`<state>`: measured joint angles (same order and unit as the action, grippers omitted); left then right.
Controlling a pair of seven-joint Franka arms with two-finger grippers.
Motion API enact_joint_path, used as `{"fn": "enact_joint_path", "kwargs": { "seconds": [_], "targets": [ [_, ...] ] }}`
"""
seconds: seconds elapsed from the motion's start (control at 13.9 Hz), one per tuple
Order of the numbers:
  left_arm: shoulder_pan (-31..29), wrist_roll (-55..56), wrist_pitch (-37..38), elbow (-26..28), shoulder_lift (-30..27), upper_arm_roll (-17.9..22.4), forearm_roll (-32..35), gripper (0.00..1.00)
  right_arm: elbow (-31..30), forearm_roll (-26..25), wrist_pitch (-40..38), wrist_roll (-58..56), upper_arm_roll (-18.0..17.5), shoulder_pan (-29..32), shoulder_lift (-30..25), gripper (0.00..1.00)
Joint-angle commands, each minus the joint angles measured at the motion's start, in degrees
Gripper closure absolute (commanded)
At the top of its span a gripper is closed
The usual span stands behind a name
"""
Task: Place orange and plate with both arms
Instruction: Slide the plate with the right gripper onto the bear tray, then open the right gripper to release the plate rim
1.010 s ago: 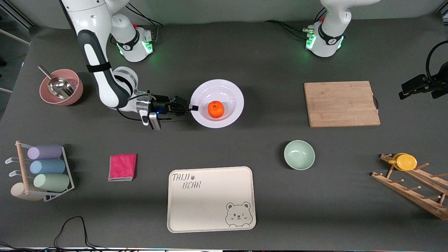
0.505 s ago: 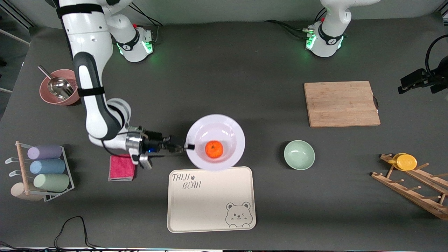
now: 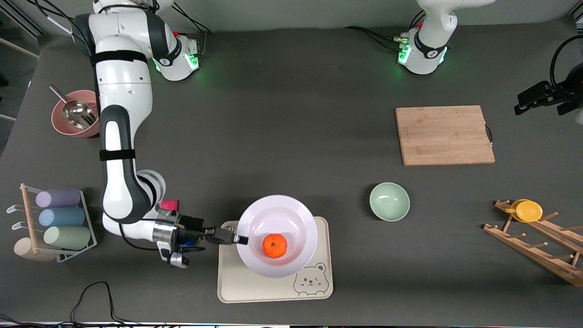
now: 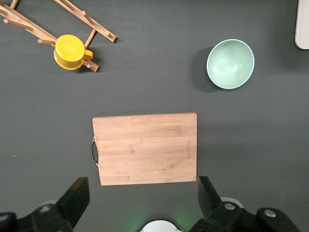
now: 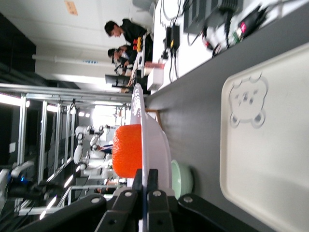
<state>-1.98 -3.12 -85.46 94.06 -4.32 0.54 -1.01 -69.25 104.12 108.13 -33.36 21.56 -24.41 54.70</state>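
- Desk [image 3: 291,82]: dark grey; both arm bases at the edge farthest from the front cam.
- Right arm [image 3: 119,136]: stretched out toward the front cam, wrist held well up next to the tray.
- Tray [image 3: 255,291]: cream w/ bear print, on desk near the front edge; plate is above it, clear gap between them in right wrist view.
- Cutting board [image 3: 444,135]: bamboo, flat on desk toward left arm's end; left gripper [image 4: 142,205] hangs high over that area, fingers [image 4: 75,195] spread wide, nothing between them. Left arm waits.
- Plate [image 3: 278,216]: white, held up over tray by its rim; right gripper [image 3: 240,239] has fingers [image 5: 153,186] clamped on the rim edge.
- Green bowl [image 3: 389,201]: on desk beside tray, toward left arm's end, well apart from plate.
- Orange [image 3: 274,246]: sits in plate's well, on the part nearest the front cam; also seen in right wrist view [image 5: 128,150] resting against plate.
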Motion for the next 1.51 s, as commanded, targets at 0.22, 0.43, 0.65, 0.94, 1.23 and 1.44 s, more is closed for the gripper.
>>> {"fn": "enact_joint_path", "kwargs": {
  "seconds": [0.22, 0.43, 0.65, 0.94, 1.23, 1.44],
  "targets": [
    [0.2, -0.8, -0.6, 1.2, -0.2, 0.4, -0.3, 0.00, 9.7, 0.0, 10.1, 2.9, -4.1, 1.5, 8.0, 1.00],
    [0.3, -0.7, -0.6, 1.4, -0.2, 0.4, -0.3, 0.00, 9.5, 0.1, 10.9, 0.8, -4.7, 1.5, 10.4, 1.00],
    [0.4, -0.7, -1.1, 1.6, -0.1, 0.4, -0.2, 0.00, 8.8, 0.2, 10.3, 0.5, -4.7, 1.5, 12.2, 1.00],
    [0.1, -0.7, -4.7, 4.5, 0.0, 0.4, 0.4, 0.00, 8.5, 0.2, 10.4, -3.6, -5.7, 1.5, 14.6, 1.00],
    [0.2, -0.8, -5.4, 6.2, 0.0, 0.4, 0.5, 0.00, 8.2, 1.5, 10.5, -7.2, -6.0, 1.5, 15.4, 1.00],
    [0.3, -0.8, -6.1, 7.0, -0.1, 0.3, 0.4, 0.00, 8.1, 1.5, 10.5, -7.2, -6.0, 1.5, 15.4, 0.65]
  ]
}}
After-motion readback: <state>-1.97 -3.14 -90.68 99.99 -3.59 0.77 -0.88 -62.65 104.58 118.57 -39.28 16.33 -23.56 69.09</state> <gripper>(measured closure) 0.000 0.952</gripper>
